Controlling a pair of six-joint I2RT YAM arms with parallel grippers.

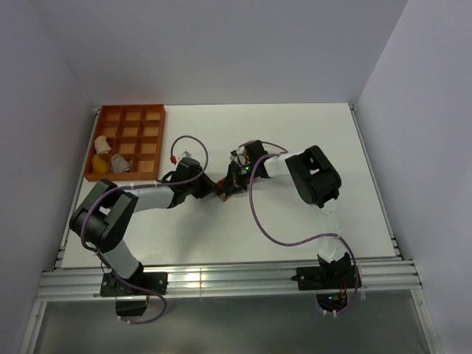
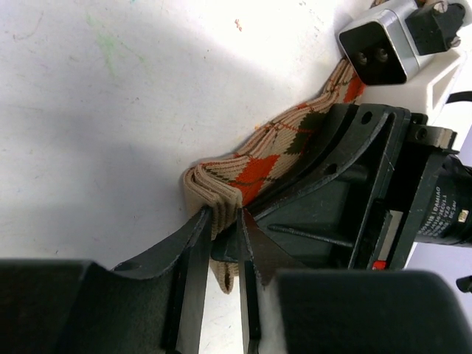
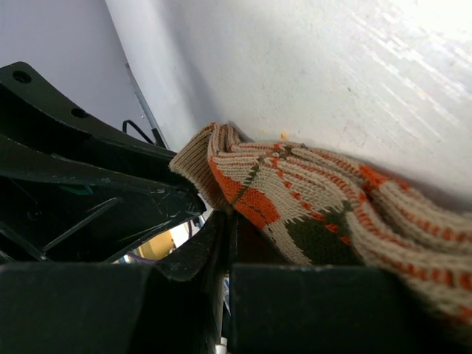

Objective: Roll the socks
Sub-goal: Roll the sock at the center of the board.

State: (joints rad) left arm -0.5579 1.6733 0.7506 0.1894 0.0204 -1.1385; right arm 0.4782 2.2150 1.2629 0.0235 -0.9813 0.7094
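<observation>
From above, both arms nearly hide the argyle sock (image 1: 224,193); the right wrist view's edge crops it. Contents of the tray (image 1: 133,108) are too small to name.

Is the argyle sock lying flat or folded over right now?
Folded: the argyle sock shows stacked layers at its end, pinched by the left gripper.

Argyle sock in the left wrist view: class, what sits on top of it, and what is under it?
Over the argyle sock lies the right tool, hiding its middle; the white table shows beside it. Whatever lies directly beneath it is covered.
</observation>
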